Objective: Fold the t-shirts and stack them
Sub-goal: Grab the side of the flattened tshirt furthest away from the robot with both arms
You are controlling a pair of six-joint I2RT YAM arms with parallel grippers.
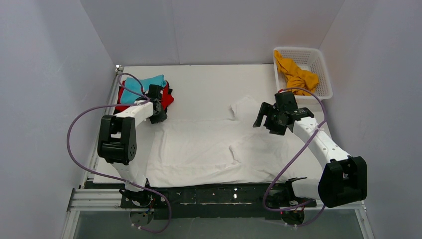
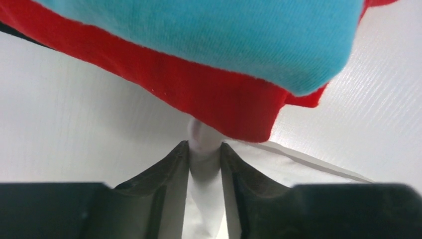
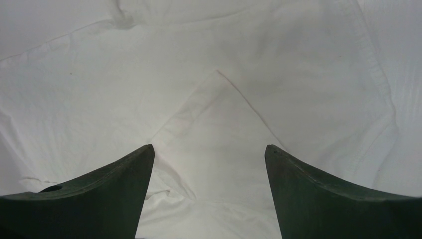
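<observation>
**Left corner pinched, right side not yet taken**

The white t-shirt point(image 1: 209, 149) lay spread flat across the near half of the tabletop point(image 1: 209, 84), one sleeve poking out toward the far side. The step in hand looked like the start of its fold: getting hold of the cloth at two places.

The left tool point(image 2: 204, 147) stood at the shirt's far-left corner, its jaws drawn narrow with a ridge of white cloth between them, by the look of it pinched. Right above that spot, in the left wrist view, hung the edge of the red t-shirt point(image 2: 199, 89) with the teal t-shirt point(image 2: 224, 35) on top of it, a small pile just beside the white shirt's corner.

The right tool point(image 3: 209, 148) hovered over the shirt's right part with its jaws wide and nothing between them, a creased fold of cloth below. An orange-yellow t-shirt point(image 1: 296, 74) sat bunched in the basket point(image 1: 326, 79) at the far-right corner.

The next move likely called for the right tool to drop and close on the cloth under it, so both could lift together. The left lift would need care not to drag the red edge along.
</observation>
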